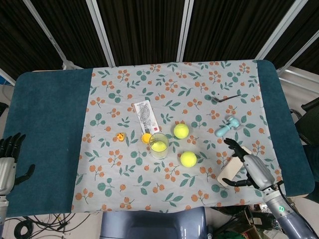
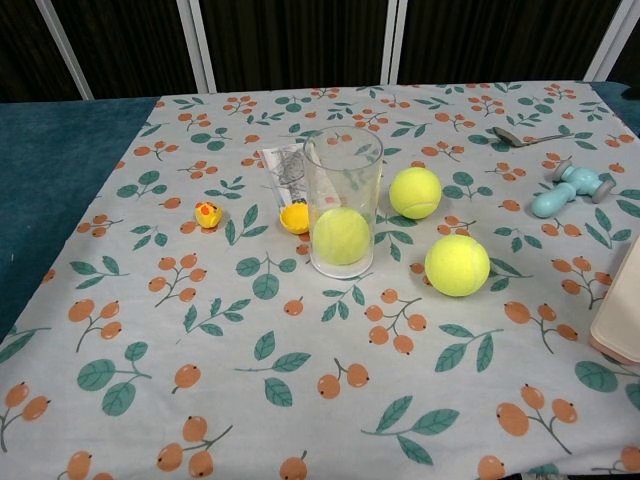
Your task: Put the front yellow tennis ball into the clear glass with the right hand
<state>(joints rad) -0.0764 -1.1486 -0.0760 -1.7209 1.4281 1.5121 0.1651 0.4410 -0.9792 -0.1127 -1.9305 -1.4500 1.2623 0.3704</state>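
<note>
Front tennis ball [image 1: 188,159] on cloth at 4 o'clock of clear glass [image 1: 159,145], ungrasped. Right hand [image 1: 247,167] empty, fingers spread over block [image 1: 233,170], clear of ball. Left hand [image 1: 7,158] parked.

yellow tennis balls [image 2: 457,265], leaf-and-berry cloth [image 2: 250,340], possibly pale-blue toy [image 2: 572,187]

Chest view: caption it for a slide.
Clear glass holding one tennis ball, two more balls loose on the floral cloth.
</note>
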